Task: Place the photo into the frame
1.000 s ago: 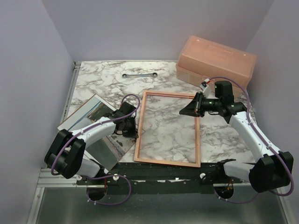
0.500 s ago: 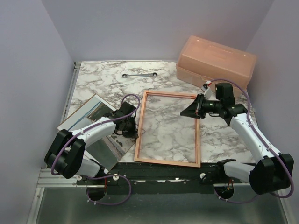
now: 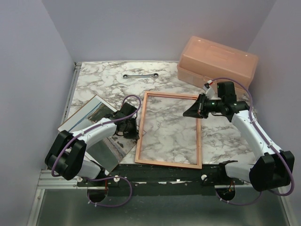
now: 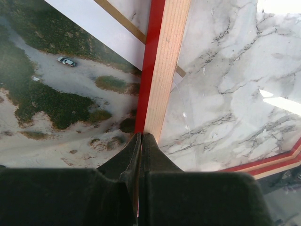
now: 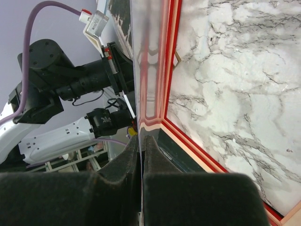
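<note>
Our right gripper (image 3: 186,113), fingers pressed shut, has edged slightly rightward above the frame's (image 3: 168,163) right rail. Our left gripper (image 4: 139,141), also closed, stays at the left rail. The photo (image 3: 87,114) lies beside the frame on the counter (image 3: 103,75), not yet inserted.

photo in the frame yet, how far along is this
Done: the frame lies back-up on the table. In hand: left gripper and right gripper, both shut, the left at its left rail, the right holding a clear sheet up above the frame. Left: the photo lies outside, beside the left rail, not yet in.
</note>
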`<state>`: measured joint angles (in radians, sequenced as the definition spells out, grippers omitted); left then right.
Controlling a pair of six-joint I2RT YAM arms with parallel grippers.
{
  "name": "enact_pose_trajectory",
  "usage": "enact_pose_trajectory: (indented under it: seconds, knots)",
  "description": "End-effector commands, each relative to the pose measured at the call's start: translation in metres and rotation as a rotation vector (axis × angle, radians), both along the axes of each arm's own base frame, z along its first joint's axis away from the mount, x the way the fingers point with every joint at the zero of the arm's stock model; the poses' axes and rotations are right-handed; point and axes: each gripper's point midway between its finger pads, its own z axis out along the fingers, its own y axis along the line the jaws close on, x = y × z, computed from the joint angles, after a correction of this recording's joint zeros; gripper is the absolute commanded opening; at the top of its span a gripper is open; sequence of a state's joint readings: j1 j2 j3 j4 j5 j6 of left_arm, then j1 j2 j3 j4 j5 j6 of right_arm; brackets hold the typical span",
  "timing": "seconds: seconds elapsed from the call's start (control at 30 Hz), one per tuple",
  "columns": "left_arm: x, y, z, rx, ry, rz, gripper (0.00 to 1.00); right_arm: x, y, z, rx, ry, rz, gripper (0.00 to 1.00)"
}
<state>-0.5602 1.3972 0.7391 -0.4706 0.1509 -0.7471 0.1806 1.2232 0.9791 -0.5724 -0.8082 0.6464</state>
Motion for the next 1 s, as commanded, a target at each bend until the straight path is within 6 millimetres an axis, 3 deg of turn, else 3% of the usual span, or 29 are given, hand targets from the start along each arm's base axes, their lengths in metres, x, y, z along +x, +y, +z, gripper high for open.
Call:
enact_pose_trajectory:
  seconds: [0.0, 0.23, 0.97]
  knots:
    - [-0.018, 0.038, -0.036, 0.195, 0.073, 0.01, 0.02, 0.001, -0.005, 0.004, -0.023, -0.016, 0.01, 0.0]
    - [-0.02, 0.04, -0.037, 0.199, 0.077, 0.013, 0.02, 0.002, -0.006, -0.004, -0.028, 0.007, 0.016, 0.01]
    - [-0.02, 0.039, -0.037, 0.199, 0.075, 0.012, 0.02, -0.01, 0.01, -0.002, 0.135, 0.072, 0.11, 0.01]
